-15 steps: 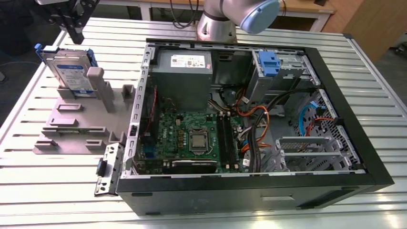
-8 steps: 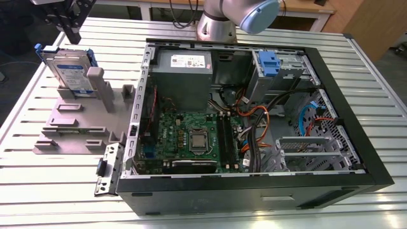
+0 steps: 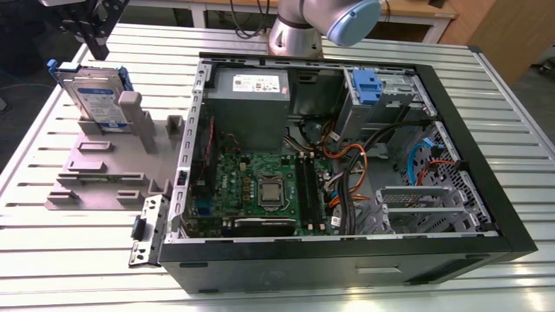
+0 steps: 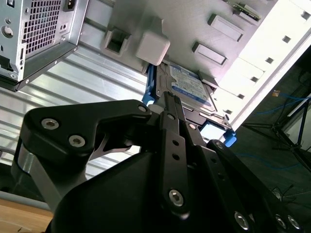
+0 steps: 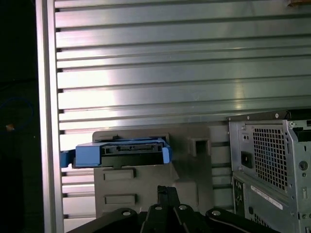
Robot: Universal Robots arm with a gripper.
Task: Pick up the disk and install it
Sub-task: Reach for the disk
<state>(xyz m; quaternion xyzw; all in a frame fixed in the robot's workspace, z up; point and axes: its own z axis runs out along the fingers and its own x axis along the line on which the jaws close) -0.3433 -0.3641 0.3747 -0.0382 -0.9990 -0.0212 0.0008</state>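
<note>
A robot arm's gripper (image 3: 99, 52) is hovering over the grey stand (image 3: 104, 175), pointing straight down with its fingers closed together and gripping nothing, while the disk (image 3: 93, 97) is standing upright on edge in that stand, just below the fingers.

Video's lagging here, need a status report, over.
Gripper just above disk. Disk upright in grey stand, outside the case. Nothing between them.

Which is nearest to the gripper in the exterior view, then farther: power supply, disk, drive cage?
1. disk, in the stand just below the gripper.
2. power supply, upper middle of the exterior view.
3. drive cage, its lower right.
</note>
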